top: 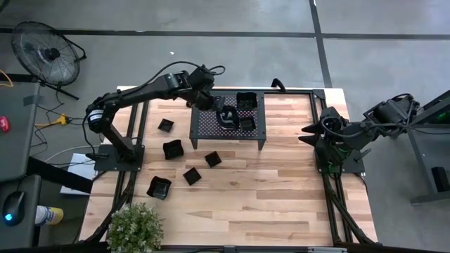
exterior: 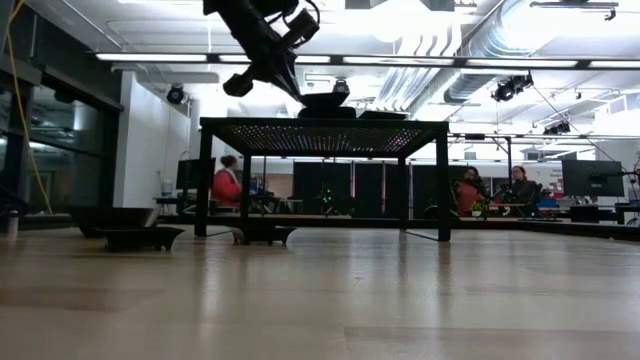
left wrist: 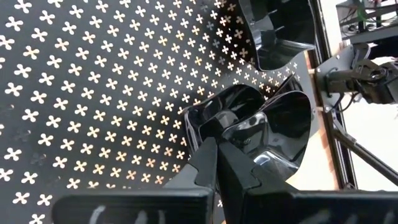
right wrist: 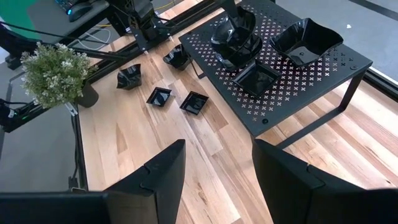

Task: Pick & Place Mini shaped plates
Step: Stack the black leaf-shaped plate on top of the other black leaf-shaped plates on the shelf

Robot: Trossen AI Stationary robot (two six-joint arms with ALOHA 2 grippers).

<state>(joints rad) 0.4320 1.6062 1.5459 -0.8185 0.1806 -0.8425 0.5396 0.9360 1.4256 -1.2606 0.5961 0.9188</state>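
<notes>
Left gripper [left wrist: 217, 163] over the perforated rack [top: 207, 125], jaws pressed together on the rim of a wavy-rimmed dish [left wrist: 261, 127]. In the left wrist view that dish was glossy black, deep-bowled, rim flaring into curved lobes, ceiling lights mirrored on its inner wall. It appeared to sit nested in or on a second dish; how many were stacked I could not tell. In the high view the stack [top: 228, 117] stood near the rack's middle.

Two more plates on the rack: a large scalloped one [top: 246, 101] at about 1 o'clock from the stack, and a small square one [top: 247, 124] at about 4 o'clock, flat-bottomed with straight sloped sides.

Five plates lay on the wooden surface [top: 281, 190], all off the rack's 7 to 9 o'clock side: one [top: 166, 126] beside the rack's left leg, a larger one [top: 172, 149] below it, two small squares [top: 213, 159] [top: 191, 176] set diamond-wise, and a wavy one [top: 159, 187] nearest the potted plant [top: 135, 227]. All shiny black.

Right gripper [right wrist: 217, 165] parked at the surface's 3 o'clock edge, well apart from the rack, jaws standing partly open, holding nothing.

Low view: rack seen edge-on, plates dark silhouettes under and beside it; people seated in the room behind.
</notes>
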